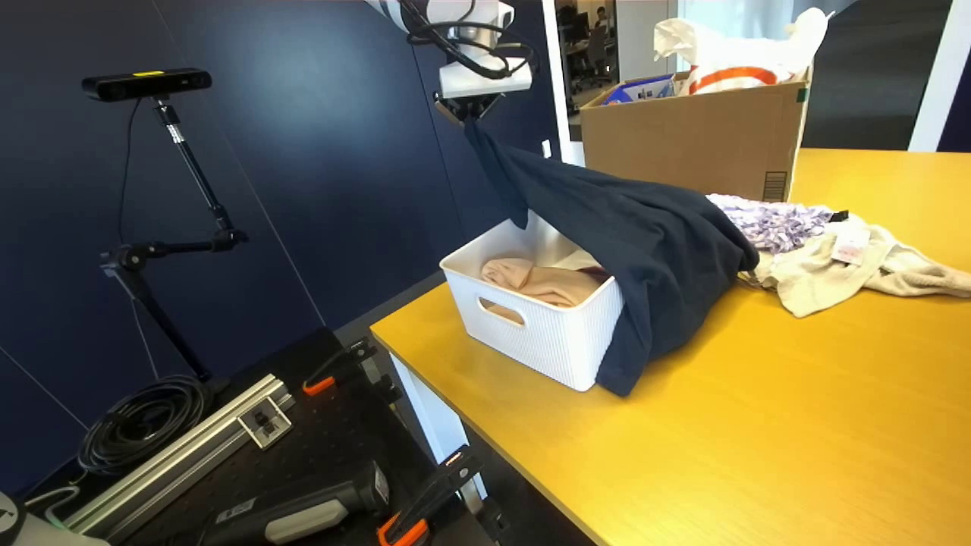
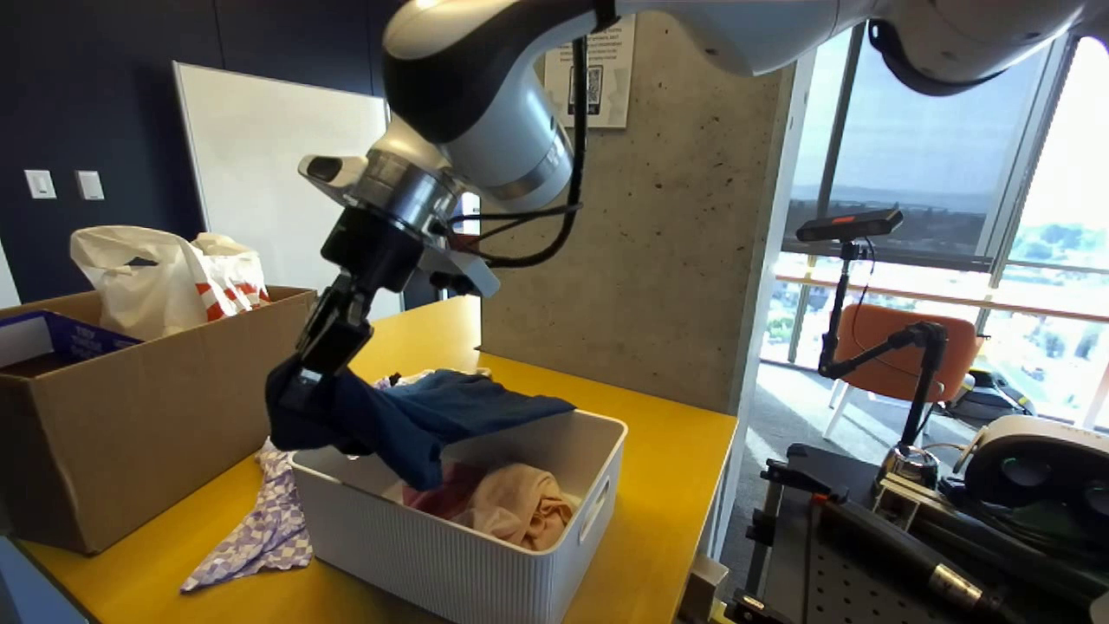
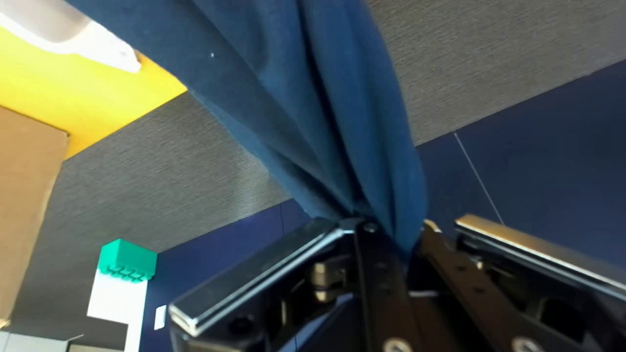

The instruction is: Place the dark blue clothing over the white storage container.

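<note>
Dark blue clothing [image 1: 637, 235] partly over the white storage container [image 1: 546, 341]

Left to right in an exterior view, the gripper [image 1: 468, 115] stands uppermost, pinching a bunched end of the clothing. The container lies between five and six o'clock from it, the mouth uncovered beside the handle wall [image 1: 523, 345], where a peach garment [image 1: 542, 282] shows. The clothing's long axis runs from the gripper toward four o'clock; the lower part drapes the container's three-o'clock side and touches the table [image 1: 758, 425]. Between one and two o'clock from the container stands a cardboard box [image 1: 683, 152]; at three o'clock lies a cream garment [image 1: 812, 284].

In an exterior view, the handle wall [image 2: 574, 555] lies toward four o'clock from the gripper. The coming move probably turns on this bearing: carrying the pinched end that way before lowering should cover the mouth, whereas a straight descent may leave it bare.
</note>
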Controlling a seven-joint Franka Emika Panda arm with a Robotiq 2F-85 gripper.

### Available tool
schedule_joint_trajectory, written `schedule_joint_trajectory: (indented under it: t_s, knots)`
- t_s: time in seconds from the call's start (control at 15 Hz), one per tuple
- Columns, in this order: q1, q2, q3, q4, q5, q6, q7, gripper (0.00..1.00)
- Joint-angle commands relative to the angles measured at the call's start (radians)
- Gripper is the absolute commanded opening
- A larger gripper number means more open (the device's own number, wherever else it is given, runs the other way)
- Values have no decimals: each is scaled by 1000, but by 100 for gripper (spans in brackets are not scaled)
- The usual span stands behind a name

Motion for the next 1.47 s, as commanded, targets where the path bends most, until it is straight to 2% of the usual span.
schedule_joint_trajectory:
  t_s: [0.0,0.13,0.2,0.27,0.67,0.93,1.4]
  knots:
    - [28,107,2,99,23,-88,-57,1]
    - [40,147,1,122,15,-130,-75,1]
    - [46,161,-5,131,12,-141,-76,28]
    - [46,166,-4,133,16,-155,-75,29]
    - [28,144,0,150,44,-216,-63,71]
    - [4,77,-39,117,74,-215,17,99]
    - [-82,-104,-162,-37,64,-196,144,100]
